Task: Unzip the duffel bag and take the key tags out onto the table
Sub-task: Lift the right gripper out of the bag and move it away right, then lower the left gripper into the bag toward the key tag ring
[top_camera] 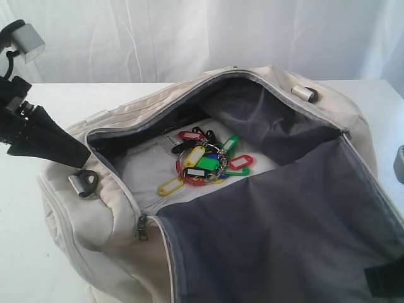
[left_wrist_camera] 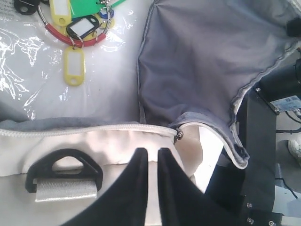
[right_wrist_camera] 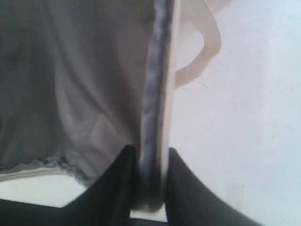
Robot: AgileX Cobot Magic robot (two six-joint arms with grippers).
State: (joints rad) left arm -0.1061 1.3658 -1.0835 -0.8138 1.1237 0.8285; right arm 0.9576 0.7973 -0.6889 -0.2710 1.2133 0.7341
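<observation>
A large cream-beige fabric duffel bag (top_camera: 107, 208) lay unzipped on a white table (top_camera: 19, 240), with colourful plastic key tags (top_camera: 205, 161) inside. The left gripper (left_wrist_camera: 150, 150), jaws narrow and grip unclear, sat at the bag's rim, apart from the tags. The right gripper (right_wrist_camera: 150, 153) pinched the flap's edge.

A white curtain (top_camera: 189, 38) is hanging in soft folds right across the back, behind the white desk (top_camera: 25, 208) I am working over, and it is glowing pale and bright. Light is falling evenly, leaving only faint shadows on the desk top. Off the desk's edge, a black frame (left_wrist_camera: 263, 141) is standing with a small blue-and-white label (left_wrist_camera: 286, 102) on it, and a strip of pale grey floor (left_wrist_camera: 284, 125) is showing beyond it.
</observation>
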